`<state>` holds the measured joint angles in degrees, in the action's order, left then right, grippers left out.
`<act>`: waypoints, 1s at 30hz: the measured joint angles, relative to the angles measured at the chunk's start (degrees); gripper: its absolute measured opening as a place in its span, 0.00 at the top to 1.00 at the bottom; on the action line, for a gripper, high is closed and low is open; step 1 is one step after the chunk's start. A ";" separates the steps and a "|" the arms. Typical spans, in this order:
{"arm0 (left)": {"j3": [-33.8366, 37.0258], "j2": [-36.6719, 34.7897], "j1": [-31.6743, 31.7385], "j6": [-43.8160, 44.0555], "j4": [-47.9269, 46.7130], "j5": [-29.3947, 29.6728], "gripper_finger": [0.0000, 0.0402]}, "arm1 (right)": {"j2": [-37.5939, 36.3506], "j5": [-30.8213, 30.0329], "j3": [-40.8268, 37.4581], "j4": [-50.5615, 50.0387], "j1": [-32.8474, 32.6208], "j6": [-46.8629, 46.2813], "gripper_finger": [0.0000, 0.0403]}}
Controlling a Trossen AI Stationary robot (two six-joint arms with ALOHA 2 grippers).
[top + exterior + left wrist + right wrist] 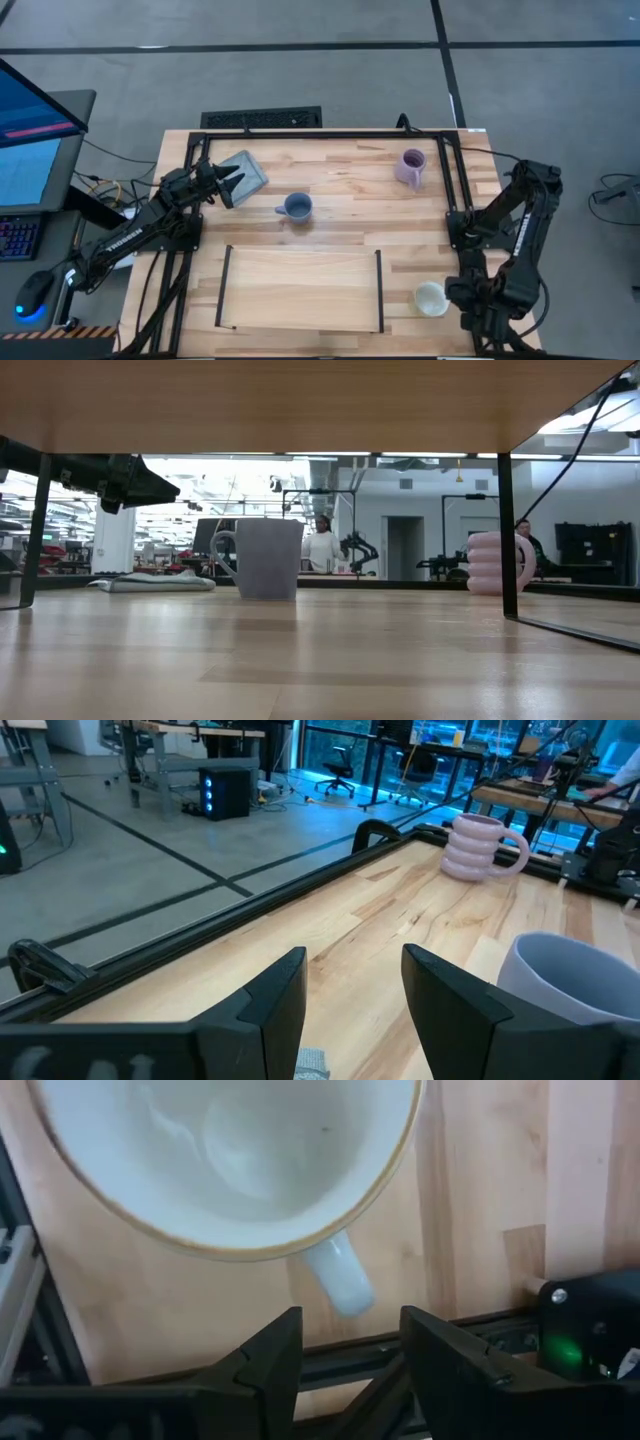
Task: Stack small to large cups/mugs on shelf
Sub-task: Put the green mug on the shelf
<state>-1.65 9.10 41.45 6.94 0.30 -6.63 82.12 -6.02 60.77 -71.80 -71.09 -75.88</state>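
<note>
The small blue mug (297,207) stands upright on the table's middle and shows grey in the low view (268,558). The lilac mug (411,168) stands at the far right (480,844). Right of the shelf (300,290), near the front, the white mug (430,298) stands open side up. My right gripper (350,1350) points down beside and above it, open, with the mug's handle (338,1278) ahead of the gap and untouched. At the far left my left gripper (230,182) hovers level over a grey pad (246,171), open and empty (355,990).
The shelf's board spans the top of the low view (300,400) on thin black legs (507,535). A black frame (330,133) runs along the table's far and side edges. A black box stands beyond the far edge. People stand in the room behind.
</note>
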 joint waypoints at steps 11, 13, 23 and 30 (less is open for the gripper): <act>0.00 0.00 -0.02 -0.01 -0.03 -0.01 0.61 | 2.72 -0.02 0.02 0.65 2.72 6.53 0.52; 0.00 0.00 -0.02 -0.02 -0.03 -0.02 0.61 | 3.36 -0.02 0.02 0.67 3.49 7.74 0.52; 0.00 0.00 -0.02 -0.02 -0.17 0.00 0.61 | 3.44 0.00 0.02 2.81 4.88 8.46 0.52; -0.07 0.00 -0.02 -0.02 -0.62 0.04 0.61 | 3.42 0.03 0.02 5.24 4.88 8.44 0.52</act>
<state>-1.72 9.10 41.43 6.92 -0.32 -6.59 85.54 -5.99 60.80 -66.56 -66.22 -67.44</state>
